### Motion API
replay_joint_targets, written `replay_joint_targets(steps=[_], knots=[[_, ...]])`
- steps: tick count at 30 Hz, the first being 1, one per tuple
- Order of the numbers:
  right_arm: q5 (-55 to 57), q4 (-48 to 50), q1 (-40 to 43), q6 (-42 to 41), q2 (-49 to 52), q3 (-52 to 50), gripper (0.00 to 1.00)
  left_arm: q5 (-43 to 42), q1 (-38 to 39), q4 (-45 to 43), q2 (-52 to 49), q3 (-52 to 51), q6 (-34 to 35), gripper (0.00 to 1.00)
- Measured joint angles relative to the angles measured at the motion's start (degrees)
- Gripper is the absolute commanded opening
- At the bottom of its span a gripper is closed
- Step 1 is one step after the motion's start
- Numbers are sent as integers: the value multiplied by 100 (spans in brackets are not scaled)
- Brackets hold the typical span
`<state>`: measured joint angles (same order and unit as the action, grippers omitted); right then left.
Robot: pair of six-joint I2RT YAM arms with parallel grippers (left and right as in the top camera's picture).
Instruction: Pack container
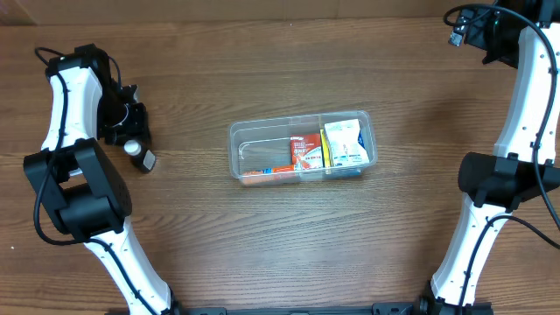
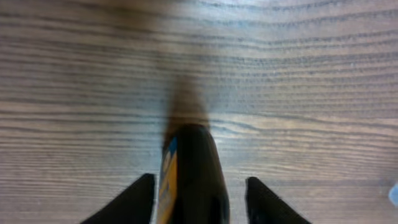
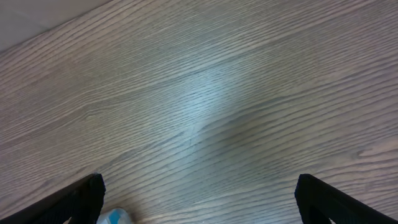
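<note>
The clear plastic container point(image 1: 248, 140) lies at the table's middle. It holds a red box point(image 1: 305, 151), a white and yellow box point(image 1: 344, 143) and an orange item point(image 1: 267, 172) along its near wall. A small dark bottle point(image 1: 145, 160) with a white cap lies at the left. My left gripper point(image 1: 129, 136) is right at it. In the left wrist view the bottle point(image 2: 189, 168) lies between the open fingers point(image 2: 199, 190), with a gap on the right side. My right gripper point(image 1: 461, 26) is at the far right corner; its wrist view shows it wide open point(image 3: 199, 199) and empty.
The table is brown wood. A small pale blue thing point(image 3: 115, 217) shows at the bottom edge of the right wrist view, beside the left finger. The table's far edge crosses the top left corner of that view.
</note>
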<state>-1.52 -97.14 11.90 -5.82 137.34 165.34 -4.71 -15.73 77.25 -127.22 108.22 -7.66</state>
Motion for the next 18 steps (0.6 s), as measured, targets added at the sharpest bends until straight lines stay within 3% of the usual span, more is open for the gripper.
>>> replay_joint_targets(steps=[18], knots=[[2, 4, 2, 4, -2, 0, 100, 114, 457, 673, 2, 101, -2, 54]])
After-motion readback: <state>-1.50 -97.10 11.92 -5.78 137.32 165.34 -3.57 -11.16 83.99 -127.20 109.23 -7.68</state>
